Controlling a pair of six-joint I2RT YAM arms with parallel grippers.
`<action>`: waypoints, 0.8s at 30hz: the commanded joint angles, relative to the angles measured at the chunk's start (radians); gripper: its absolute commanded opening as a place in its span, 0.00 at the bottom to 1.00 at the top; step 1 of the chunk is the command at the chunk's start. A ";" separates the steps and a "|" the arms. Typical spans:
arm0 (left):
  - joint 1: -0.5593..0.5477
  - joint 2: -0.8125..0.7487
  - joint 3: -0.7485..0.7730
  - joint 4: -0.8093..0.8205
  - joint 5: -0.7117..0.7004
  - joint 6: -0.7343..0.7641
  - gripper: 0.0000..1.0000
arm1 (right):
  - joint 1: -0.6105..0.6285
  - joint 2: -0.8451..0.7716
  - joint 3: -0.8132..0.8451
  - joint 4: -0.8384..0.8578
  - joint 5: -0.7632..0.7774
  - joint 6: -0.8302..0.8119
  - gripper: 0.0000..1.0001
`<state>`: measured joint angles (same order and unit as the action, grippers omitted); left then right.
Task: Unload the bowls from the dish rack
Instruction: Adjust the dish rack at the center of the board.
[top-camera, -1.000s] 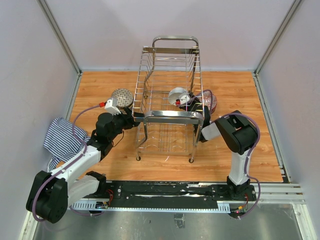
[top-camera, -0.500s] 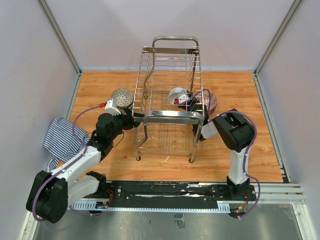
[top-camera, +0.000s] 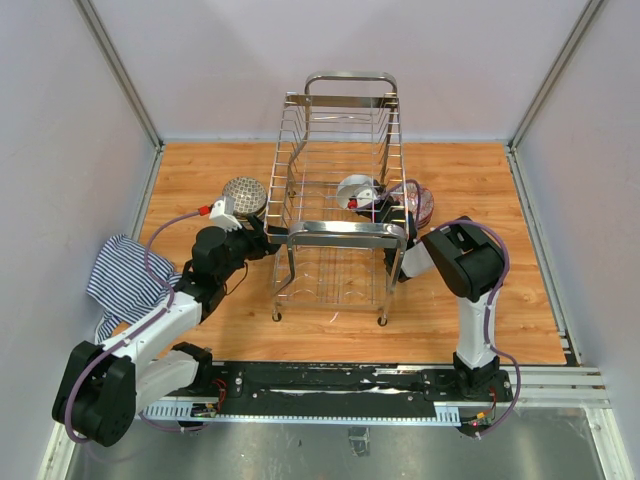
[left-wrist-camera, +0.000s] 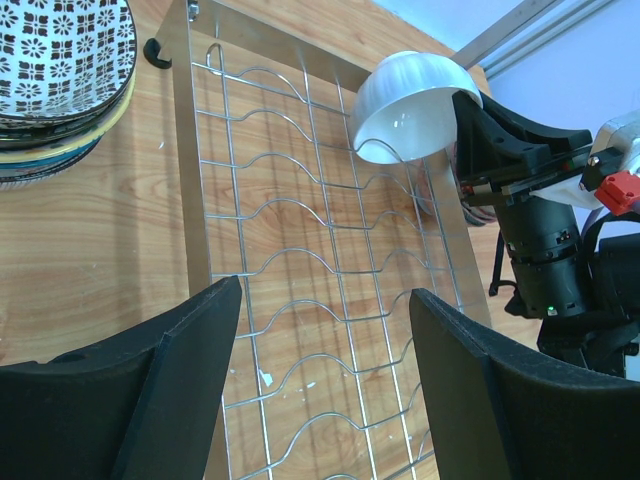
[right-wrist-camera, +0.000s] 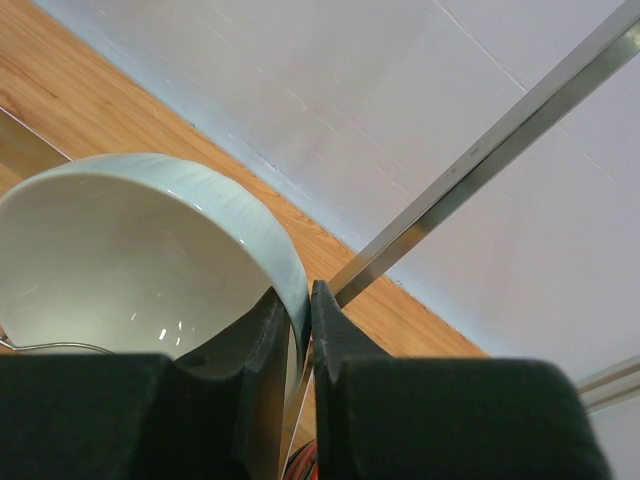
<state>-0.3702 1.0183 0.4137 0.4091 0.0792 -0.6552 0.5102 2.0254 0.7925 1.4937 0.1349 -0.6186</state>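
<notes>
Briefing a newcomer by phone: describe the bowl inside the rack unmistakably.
Find the chrome dish rack. Inside, at its right wall, a tilted bowl is pinched by the right gripper. It alone is plain white; the stacked bowls outside are patterned.

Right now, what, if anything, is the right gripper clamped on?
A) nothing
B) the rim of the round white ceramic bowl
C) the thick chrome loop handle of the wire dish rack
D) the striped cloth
B: in the right wrist view the right gripper has one finger inside and one outside the rim of the round white ceramic bowl.
</notes>
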 joint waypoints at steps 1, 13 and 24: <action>-0.007 -0.002 0.002 0.024 -0.016 0.006 0.73 | 0.017 0.018 0.031 0.053 0.000 0.012 0.04; -0.007 0.001 0.010 0.019 -0.018 0.009 0.73 | 0.017 0.016 0.046 0.083 0.003 0.021 0.01; -0.007 0.011 0.023 0.013 -0.020 0.014 0.73 | 0.019 0.015 0.090 0.094 0.039 0.025 0.01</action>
<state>-0.3702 1.0203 0.4141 0.4091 0.0715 -0.6548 0.5144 2.0377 0.8192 1.4895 0.1524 -0.6239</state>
